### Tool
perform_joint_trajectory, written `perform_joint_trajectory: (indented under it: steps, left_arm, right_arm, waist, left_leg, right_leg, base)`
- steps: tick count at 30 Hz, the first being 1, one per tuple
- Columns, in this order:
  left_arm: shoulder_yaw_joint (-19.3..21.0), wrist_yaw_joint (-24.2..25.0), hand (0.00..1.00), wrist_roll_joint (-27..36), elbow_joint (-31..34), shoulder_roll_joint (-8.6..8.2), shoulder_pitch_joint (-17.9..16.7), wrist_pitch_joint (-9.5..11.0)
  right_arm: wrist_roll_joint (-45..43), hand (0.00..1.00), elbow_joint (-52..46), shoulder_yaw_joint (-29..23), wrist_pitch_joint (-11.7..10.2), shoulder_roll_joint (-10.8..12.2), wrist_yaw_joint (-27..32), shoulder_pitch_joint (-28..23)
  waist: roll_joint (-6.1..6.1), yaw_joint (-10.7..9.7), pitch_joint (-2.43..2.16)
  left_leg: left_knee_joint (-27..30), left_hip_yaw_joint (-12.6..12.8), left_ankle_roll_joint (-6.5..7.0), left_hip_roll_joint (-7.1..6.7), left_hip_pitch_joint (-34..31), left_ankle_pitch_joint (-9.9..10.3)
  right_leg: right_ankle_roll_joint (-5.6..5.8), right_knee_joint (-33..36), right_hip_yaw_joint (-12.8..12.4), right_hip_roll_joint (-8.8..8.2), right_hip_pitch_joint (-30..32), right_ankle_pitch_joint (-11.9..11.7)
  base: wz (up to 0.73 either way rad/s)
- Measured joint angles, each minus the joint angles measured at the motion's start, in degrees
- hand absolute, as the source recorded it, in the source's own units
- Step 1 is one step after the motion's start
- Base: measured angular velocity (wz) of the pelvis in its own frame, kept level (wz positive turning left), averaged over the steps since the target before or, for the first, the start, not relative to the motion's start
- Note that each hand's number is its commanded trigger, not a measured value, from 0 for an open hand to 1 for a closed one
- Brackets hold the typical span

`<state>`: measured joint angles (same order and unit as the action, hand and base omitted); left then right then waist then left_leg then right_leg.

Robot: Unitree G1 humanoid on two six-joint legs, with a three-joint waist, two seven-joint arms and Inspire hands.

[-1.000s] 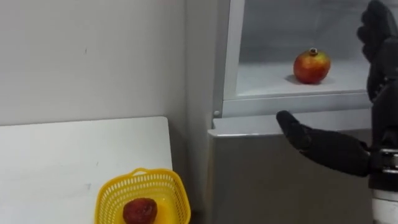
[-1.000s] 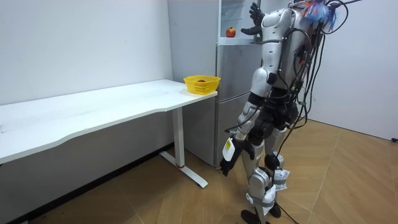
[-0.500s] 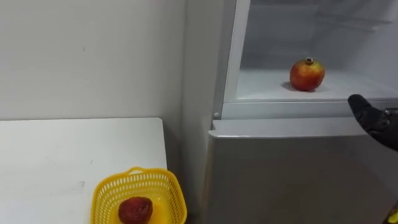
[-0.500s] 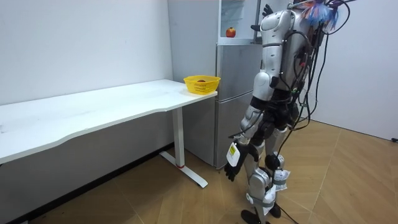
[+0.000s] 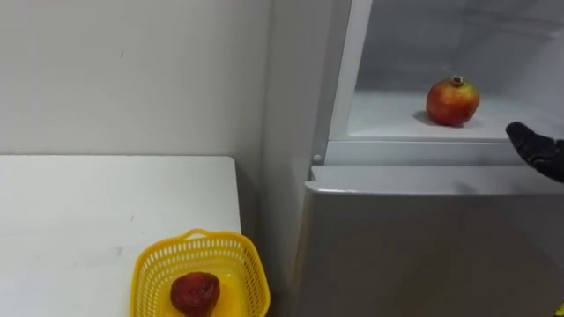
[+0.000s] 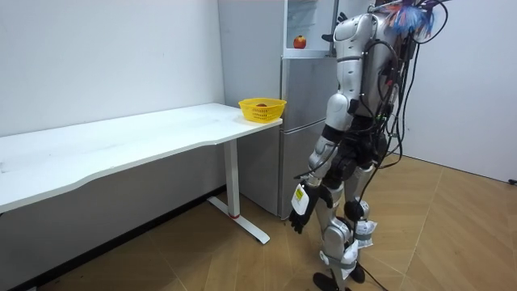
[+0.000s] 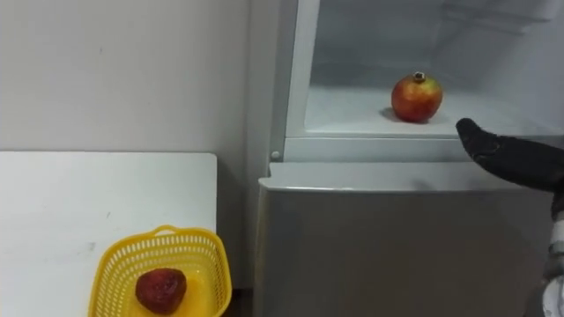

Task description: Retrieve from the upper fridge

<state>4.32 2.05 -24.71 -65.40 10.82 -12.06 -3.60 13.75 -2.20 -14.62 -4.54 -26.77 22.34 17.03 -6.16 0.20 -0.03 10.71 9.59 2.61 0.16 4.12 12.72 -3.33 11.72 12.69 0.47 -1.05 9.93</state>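
— Where the fridge (image 7: 397,246) has its upper compartment open, what lies on the shelf (image 7: 348,113)?

— One pomegranate (image 7: 417,97), round and smooth-skinned, red with a yellowish blush, its small crown pointing up. It stands on the flat white shelf, set back from the front edge, and nothing touches it.

— And the right hand (image 7: 507,157)?

— Black and matte, it comes in from the right at the level of the shelf's front edge. It is below and to the right of the fruit, near it but apart. Its thumb is stretched out straight, pointing left, the fingers are spread apart from it, pointing up, and it has hold of nothing.

— The left hand (image 6: 300,215)?

— In the room view it hangs low beside the thigh; how it is set I cannot tell. The robot stands upright on the wooden floor (image 6: 202,259), facing the fridge.

— What is below the shelf?

— The lower door, a plain grey metal face with a flat top edge.

— Beside it?

— A white table (image 7: 88,194) with a smooth top. Near its edge that faces the fridge, away from the wall side, stands a yellow plastic basket (image 7: 115,251). It is round-cornered, its wall a grid of slots, with a small loop at the rim. A dark red, knobbly fruit (image 7: 160,289) lies inside it.
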Motion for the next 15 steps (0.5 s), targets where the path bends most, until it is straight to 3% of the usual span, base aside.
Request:
perform_joint_trajectory:
  steps: [9,15]
  left_arm:
    - [0.16,0.28,0.00,0.14,1.85,0.82,-1.01,-1.19]
    - [0.74,0.12,0.00,-0.02,2.44,1.74,-1.22,-1.40]
  right_arm:
    - [5.10,0.00,6.27,0.12,4.52,-3.35,-1.92,8.10]
    - [6.81,0.00,13.33,2.25,4.53,-6.84,-3.90,14.57]
  waist:
    - [-1.08,-0.08,-0.39]
    - [-0.93,0.18,-0.45]
  left_leg:
    - [1.13,-1.46,0.00,-0.14,-1.39,0.00]
    - [1.50,-2.11,0.00,-0.11,-1.32,0.01]
  right_leg:
    - [-0.02,-0.12,1.68,-0.40,0.17,0.02]
    - [-0.08,-0.38,2.51,-0.41,-0.84,-0.01]
  base:
    - [0.08]
    - [0.09]
